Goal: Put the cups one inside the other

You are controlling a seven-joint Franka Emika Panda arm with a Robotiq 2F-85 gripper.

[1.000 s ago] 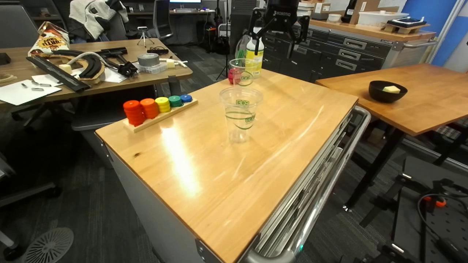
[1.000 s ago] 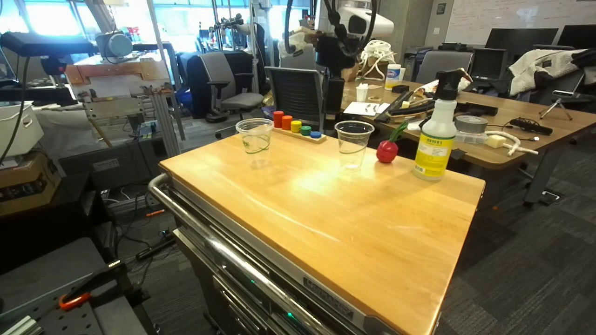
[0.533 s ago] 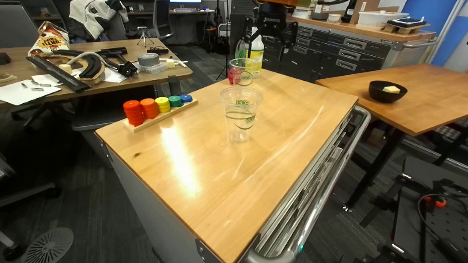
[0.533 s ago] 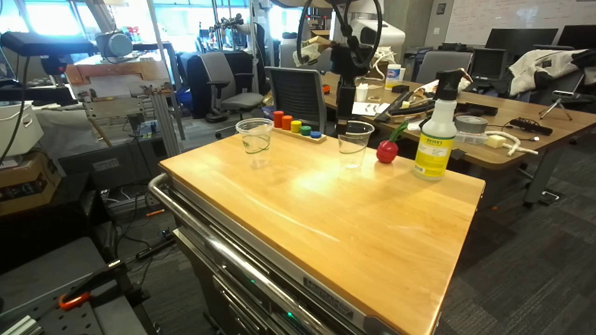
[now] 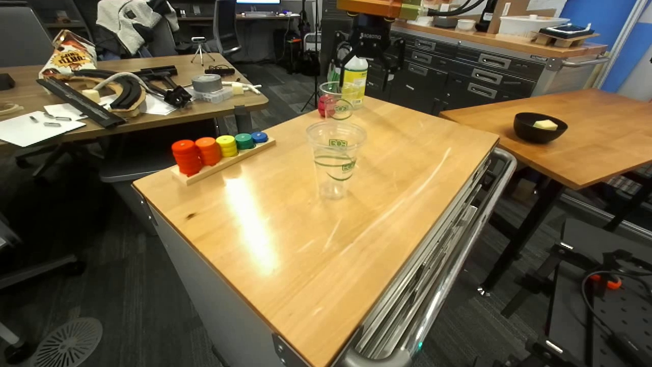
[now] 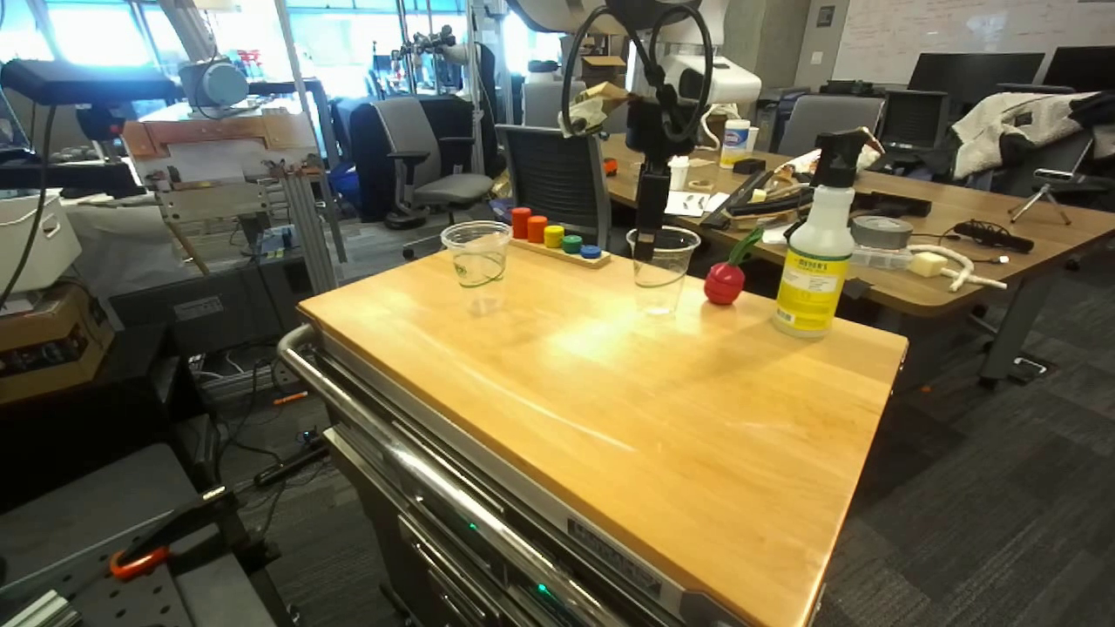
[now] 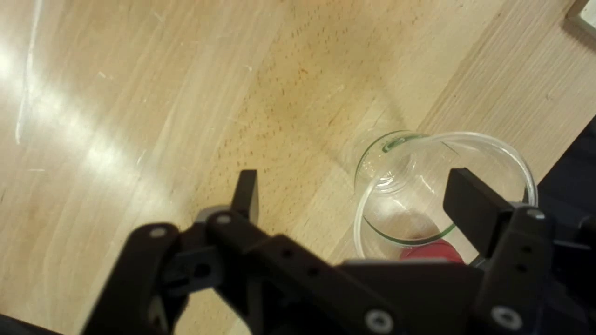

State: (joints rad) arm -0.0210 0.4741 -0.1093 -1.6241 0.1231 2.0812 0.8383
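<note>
The claw (image 7: 356, 188), its jaws standing wide apart, hangs over the wooden tabletop (image 5: 397, 173). In the wrist view, one fingertip (image 7: 472, 204) overlies the mouth of the nearer clear cup (image 7: 414, 195), which stands upright below the claw; the opposite fingertip (image 7: 245, 190) lies outside the rim. Contact with the rim cannot be determined. The farther clear cup (image 6: 477, 266), also upright, stands well apart from the claw. In an exterior view, the ring stacker (image 6: 554, 238) lies on the same side of the claw as this cup; a red, green-topped object (image 6: 724, 284) and a spray bottle (image 6: 814, 279) stand on the opposite side.
</note>
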